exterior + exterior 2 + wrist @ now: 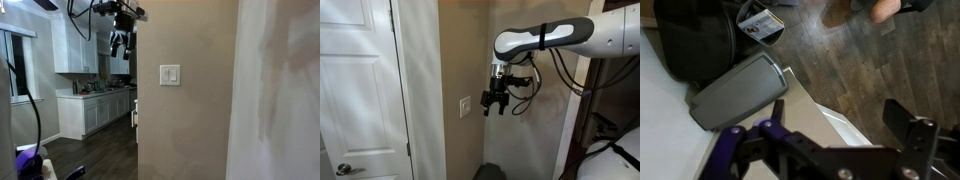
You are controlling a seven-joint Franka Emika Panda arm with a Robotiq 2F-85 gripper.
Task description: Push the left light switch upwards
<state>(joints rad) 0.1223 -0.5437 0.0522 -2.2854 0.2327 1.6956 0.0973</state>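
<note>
A small white two-switch wall plate (170, 75) sits on a beige wall. Its left light switch (167, 75) is the left tall rocker. The plate also shows side-on in an exterior view (466, 106), where the rockers cannot be told apart. My gripper (496, 106) hangs fingers down a short way out from the wall, higher than the plate and not touching it. It also shows in an exterior view (120, 45), up and left of the plate. In the wrist view my gripper (843, 120) is open and empty.
A white door (355, 90) with a knob stands beside the wall corner. A kitchen with white cabinets (95, 110) lies behind the wall. In the wrist view a grey bin (740, 90) and a dark wood floor (870, 70) lie below.
</note>
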